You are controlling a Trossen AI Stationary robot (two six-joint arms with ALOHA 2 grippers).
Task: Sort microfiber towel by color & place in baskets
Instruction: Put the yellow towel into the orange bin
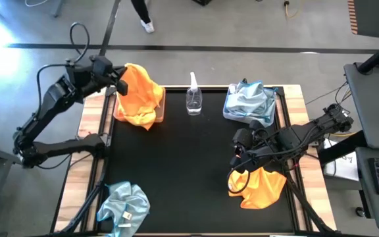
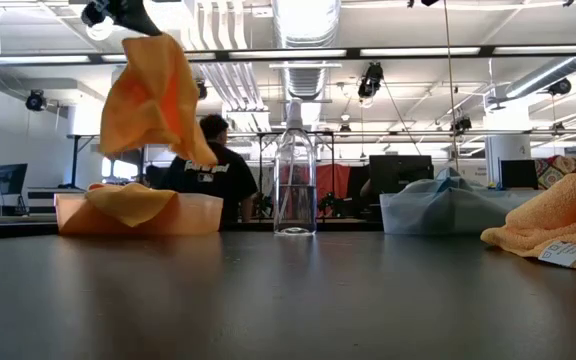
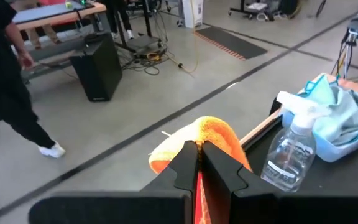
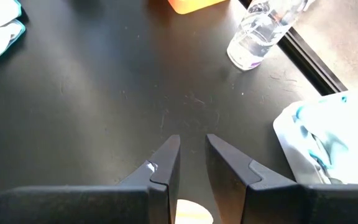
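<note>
My left gripper (image 1: 118, 85) is shut on an orange towel (image 2: 153, 100), which hangs above the tan basket (image 2: 193, 215) at the far left. A second orange towel (image 2: 128, 200) lies in that basket. The grey-blue basket (image 1: 272, 105) at the far right holds pale blue towels (image 1: 247, 100). My right gripper (image 4: 192, 149) hovers open over the black table, with nothing between its fingertips. Beside it, near the right edge, lies another orange towel (image 1: 260, 186). A pale blue towel (image 1: 124, 207) lies at the near left corner. My left gripper pinches the orange towel's top (image 3: 205, 135) between its two shut fingers. Whether that is an edge or a fold I cannot tell. The fingers come about level from the table's left side. The towel hangs slack below them, its lower end (image 2: 200, 155) clear of the tan basket.
A clear spray bottle (image 1: 194, 99) stands upright between the two baskets at the far edge. The black mat's middle (image 1: 176, 164) is bare. A person (image 2: 208, 170) is in the room beyond the far edge.
</note>
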